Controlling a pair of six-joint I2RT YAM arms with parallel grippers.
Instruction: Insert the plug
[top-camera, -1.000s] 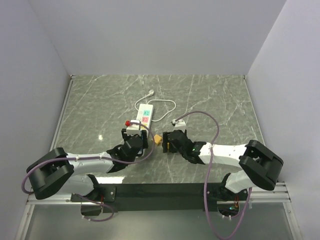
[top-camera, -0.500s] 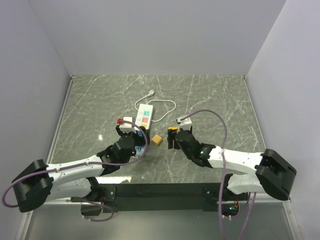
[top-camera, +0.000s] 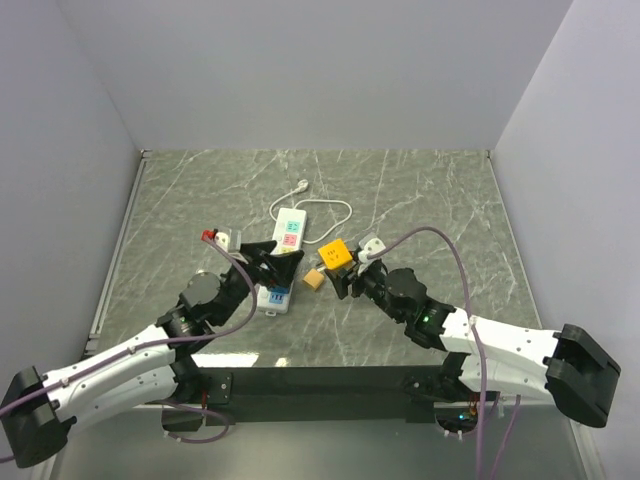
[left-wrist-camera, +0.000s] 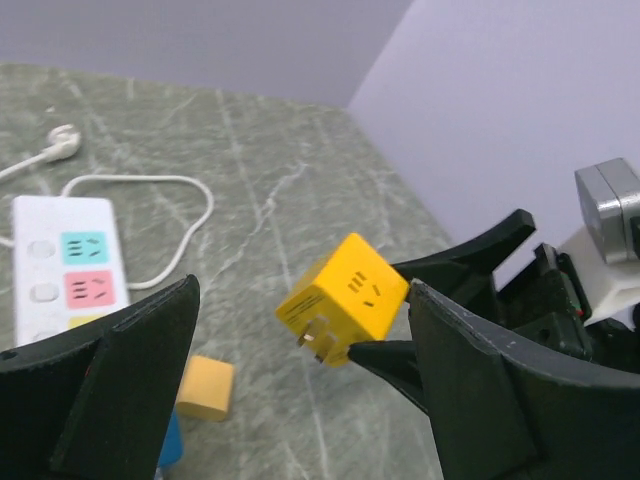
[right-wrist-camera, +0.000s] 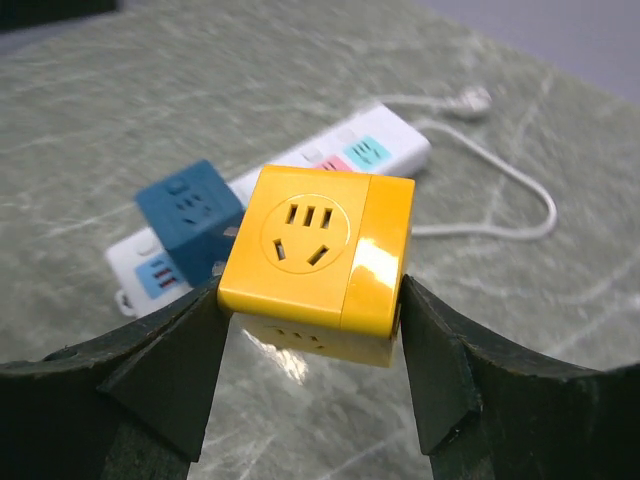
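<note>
Right fingers (right-wrist-camera: 150, 375) clamp the yellow plug cube (right-wrist-camera: 315, 255); left fingers (left-wrist-camera: 130, 370) spread wide nearby.

Crowded middle, free margins.
We see both pincers nearly meeting over the strip (top-camera: 288, 232): the left pincer (top-camera: 278, 258), jaws wide, hangs above its near half, and the right pincer (right-wrist-camera: 310, 290) clamps a yellow cube (top-camera: 335, 257) just beside. A blue cube (top-camera: 277, 295) tops the strip's near end, with a tan block (top-camera: 314, 280) alongside. The far surface (top-camera: 430, 190) and both sides give passage, cord (left-wrist-camera: 130, 178) apart.

Grey-green marbled table (top-camera: 430, 190) with a corded white power strip (top-camera: 290, 226) and a small tan block (top-camera: 314, 280), perhaps wooden.
</note>
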